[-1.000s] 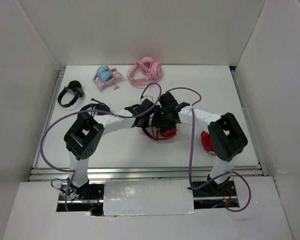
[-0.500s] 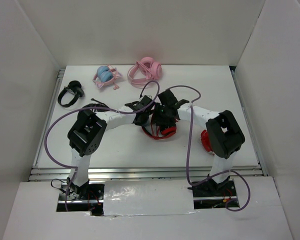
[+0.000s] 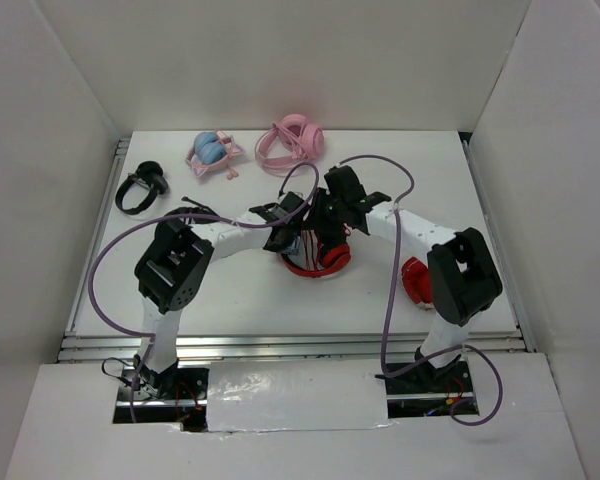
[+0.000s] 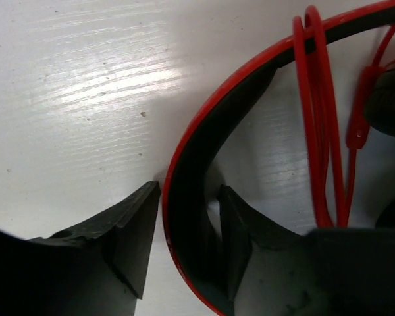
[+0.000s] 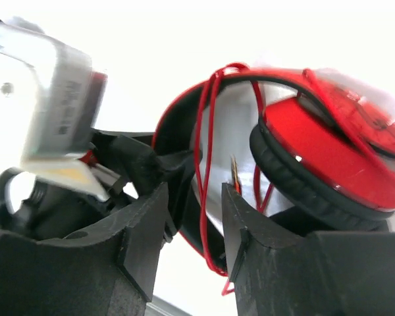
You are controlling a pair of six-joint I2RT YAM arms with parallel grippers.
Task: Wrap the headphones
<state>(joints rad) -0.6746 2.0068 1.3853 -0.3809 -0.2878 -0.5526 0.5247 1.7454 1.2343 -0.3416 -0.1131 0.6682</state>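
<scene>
The headphones (image 3: pixel 317 264) sit mid-worktop (image 3: pixel 230 300) between the two arms, with the red cable (image 4: pixel 319 118) looped over the headband (image 4: pixel 197 145). The left gripper (image 4: pixel 187 197) has its jaws apart and straddling the headband, one finger outside the red edge and one inside by the black lining. I can't quite tell whether they actually touch it. The right gripper (image 5: pixel 194 197) is parted too, cable strands and band running through the gap, nothing pinched.

The right wrist view shows a red ear cup (image 5: pixel 329 148) with a black cushion, which the left wrist view barely catches. Only the top view shows the rest: a second red pair (image 3: pixel 413 282) by the right arm, a black pair (image 3: pixel 140 187) far left, another by the left arm, and a pink pair (image 3: pixel 292 140) and a pink-and-blue pair (image 3: pixel 212 152) at the back. That's six headsets in all.
</scene>
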